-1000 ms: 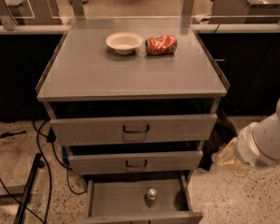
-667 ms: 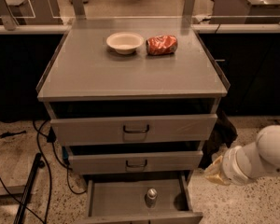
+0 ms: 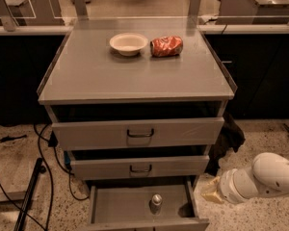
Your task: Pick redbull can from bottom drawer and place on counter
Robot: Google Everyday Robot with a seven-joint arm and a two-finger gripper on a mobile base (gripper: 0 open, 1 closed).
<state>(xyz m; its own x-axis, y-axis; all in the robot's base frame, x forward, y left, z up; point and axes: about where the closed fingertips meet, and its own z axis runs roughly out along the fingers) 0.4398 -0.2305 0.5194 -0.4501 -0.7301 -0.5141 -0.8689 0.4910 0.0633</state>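
Bottom centre of frame: redbull can (image 3: 156, 203) stands upright in pulled-out bottom drawer (image 3: 115, 208), so reachable from above. Gripper (image 3: 211, 191) hovers lower right beside drawer, apart from can, prob. lining up approach; jaw state I cannot tell.

counter (image 3: 135, 76) is matt grey metal with a faint sheen, bottom drawer (image 3: 118, 207) same dull grey sheet metal. redbull can (image 3: 156, 203) inside that drawer has a shiny metal top. gripper (image 3: 209, 192) just right of the drawer looks dull yellowish, on a smooth glossy white plastic arm (image 3: 267, 176). bowl (image 3: 128, 43) is smooth matt cream
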